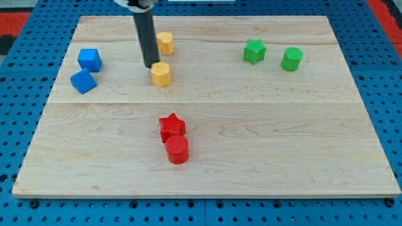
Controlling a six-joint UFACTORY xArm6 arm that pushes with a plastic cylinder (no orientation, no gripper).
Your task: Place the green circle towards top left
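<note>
The green circle (291, 59) is a short green cylinder near the view's top right of the wooden board (251, 138). A green star (254, 51) sits just to its left. My tip (151, 65) is at the view's upper left-centre, far left of the green circle. It stands between two yellow blocks: a yellow hexagon (161, 74) touching or nearly touching its lower right, and another yellow block (165, 43) up and to its right.
Two blue cubes (90, 59) (83, 81) lie at the view's upper left. A red star (172, 127) and a red cylinder (177, 150) sit together at centre bottom. The board rests on a blue pegboard surface (19, 125).
</note>
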